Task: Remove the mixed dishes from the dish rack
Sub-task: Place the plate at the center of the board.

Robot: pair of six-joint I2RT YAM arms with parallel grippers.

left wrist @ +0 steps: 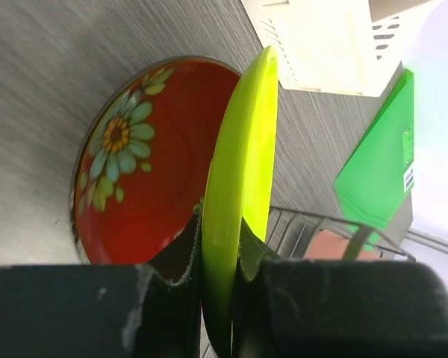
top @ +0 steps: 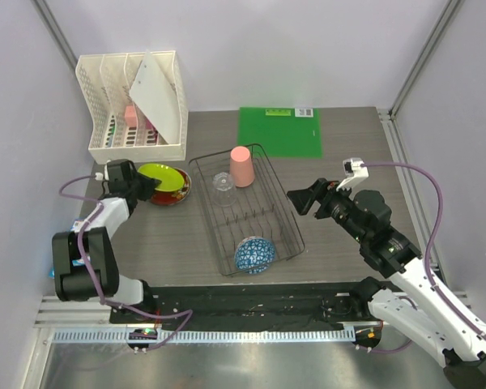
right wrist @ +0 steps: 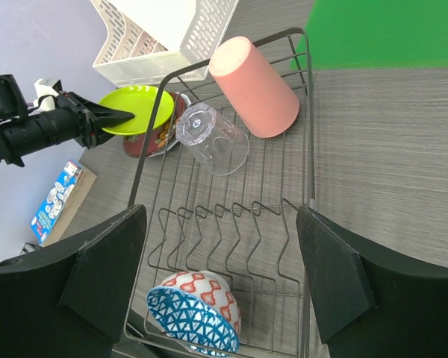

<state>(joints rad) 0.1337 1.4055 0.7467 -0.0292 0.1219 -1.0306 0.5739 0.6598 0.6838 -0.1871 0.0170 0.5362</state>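
Your left gripper (left wrist: 220, 253) pinches the round yellow-green plate (left wrist: 243, 171) by its rim, tilted over the dark red flowered plate (left wrist: 145, 194) left of the dark wire dish rack (top: 287, 223). I'd lower it flat, then release. Your right gripper (top: 304, 198) hovers wide open and empty on the right of the rack.

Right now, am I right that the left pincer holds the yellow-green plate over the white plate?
Not quite: the left pincer holds the yellow-green plate over the dark red patterned plate, as the left wrist view shows.
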